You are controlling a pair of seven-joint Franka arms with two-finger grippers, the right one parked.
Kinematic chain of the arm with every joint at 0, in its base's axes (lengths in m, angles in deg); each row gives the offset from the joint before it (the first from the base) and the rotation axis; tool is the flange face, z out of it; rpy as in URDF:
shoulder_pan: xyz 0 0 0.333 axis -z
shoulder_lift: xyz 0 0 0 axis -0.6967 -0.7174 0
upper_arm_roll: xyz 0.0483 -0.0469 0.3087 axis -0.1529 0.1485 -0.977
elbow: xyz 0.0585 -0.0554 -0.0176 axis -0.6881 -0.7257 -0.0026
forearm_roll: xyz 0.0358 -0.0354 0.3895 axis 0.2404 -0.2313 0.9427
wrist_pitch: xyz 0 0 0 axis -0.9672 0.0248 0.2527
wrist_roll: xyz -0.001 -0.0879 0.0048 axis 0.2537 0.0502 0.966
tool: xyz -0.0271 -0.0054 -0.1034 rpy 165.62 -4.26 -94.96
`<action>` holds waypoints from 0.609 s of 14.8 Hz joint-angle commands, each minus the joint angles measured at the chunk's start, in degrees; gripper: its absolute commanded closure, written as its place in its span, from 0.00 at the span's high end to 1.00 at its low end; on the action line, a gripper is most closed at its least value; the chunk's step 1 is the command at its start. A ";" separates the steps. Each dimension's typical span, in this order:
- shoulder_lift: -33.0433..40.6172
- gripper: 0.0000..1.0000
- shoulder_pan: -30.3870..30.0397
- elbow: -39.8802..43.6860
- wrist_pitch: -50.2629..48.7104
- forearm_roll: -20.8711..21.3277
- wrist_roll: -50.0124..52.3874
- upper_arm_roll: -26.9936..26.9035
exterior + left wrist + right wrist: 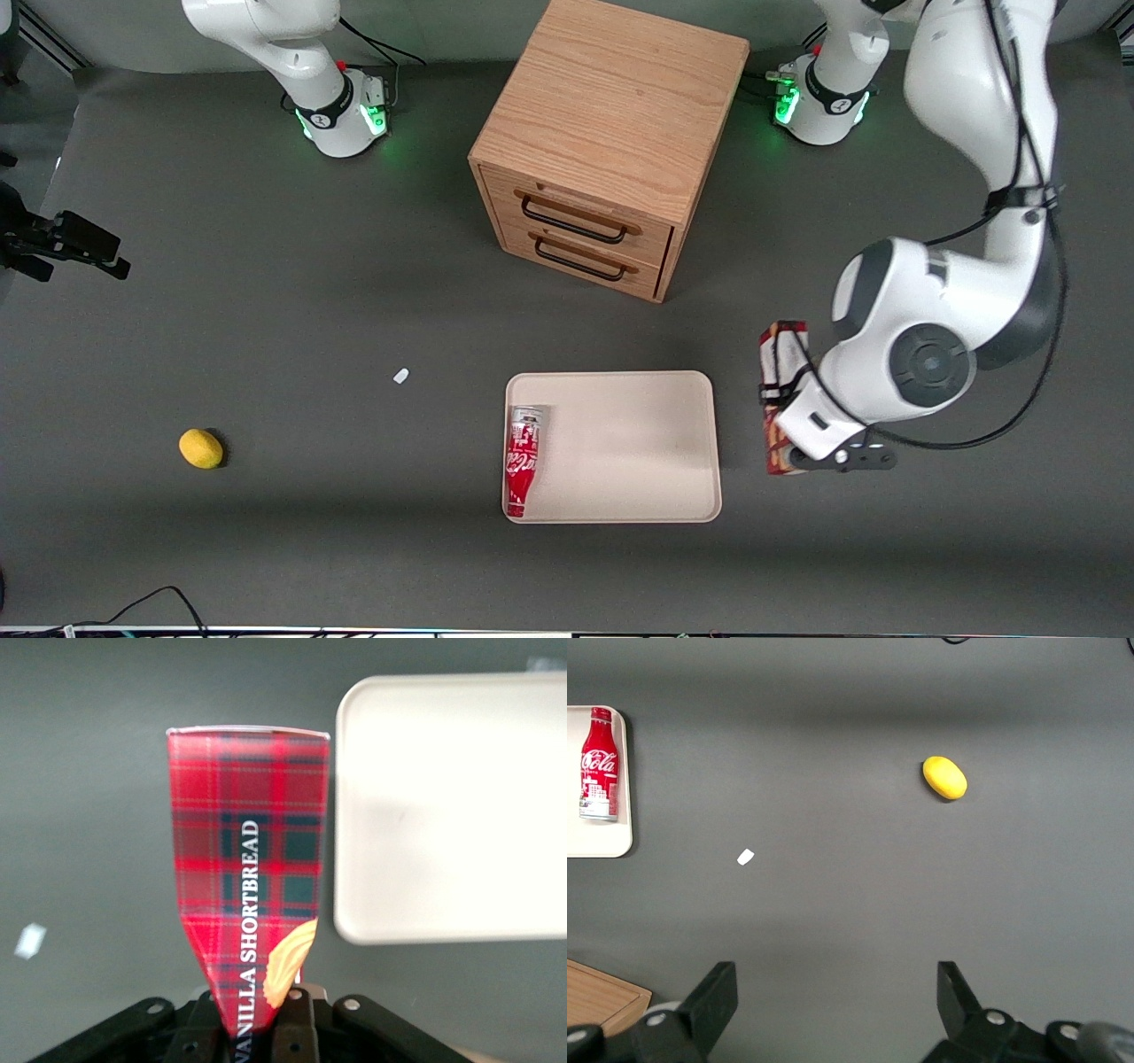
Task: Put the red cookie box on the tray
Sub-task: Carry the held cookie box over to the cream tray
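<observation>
Red cookie box (251, 895) sits clamped in our gripper (257, 1014), fingers (294, 1028) closed on it, just off the tray (700, 443) rim at three o'clock; cola can (523, 459) hugs the nine o'clock edge, and we see bare tray between.

We are seeing a wooden two-drawer cabinet (611, 115) standing mid-table. A red-and-white cola bottle-can (523, 461) is lying at its six o'clock, a small white scrap (401, 376) at seven, and a yellow lemon (201, 448) at eight.
</observation>
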 commanded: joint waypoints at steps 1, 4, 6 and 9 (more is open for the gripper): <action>-6.29 0.00 2.21 4.47 5.03 -0.51 1.69 -0.89; -9.90 0.00 3.88 4.65 11.54 -0.86 2.39 -0.89; -12.54 0.00 6.25 4.73 15.93 -1.12 5.98 -1.07; -14.22 0.00 7.14 4.65 17.10 -1.12 6.79 -1.25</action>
